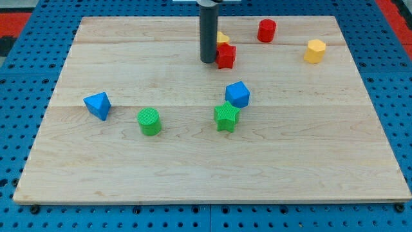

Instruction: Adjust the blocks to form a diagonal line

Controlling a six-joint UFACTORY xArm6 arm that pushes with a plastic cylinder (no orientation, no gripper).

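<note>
My tip [208, 61] rests on the board near the view's top centre, touching the left side of a red star-like block [226, 57]. A yellow block [222, 38] sits just behind them, partly hidden by the rod. A red cylinder [266, 30] stands further right at the top. A yellow hexagonal block [315, 51] is at the upper right. A blue cube [237, 94] sits mid-board, with a green star [226, 116] touching it just below. A green cylinder [149, 121] is left of the star. A blue triangular block [98, 105] is at the left.
The wooden board [309, 161] lies on a blue pegboard surface [19, 96]. The board's edges are near all sides of the view.
</note>
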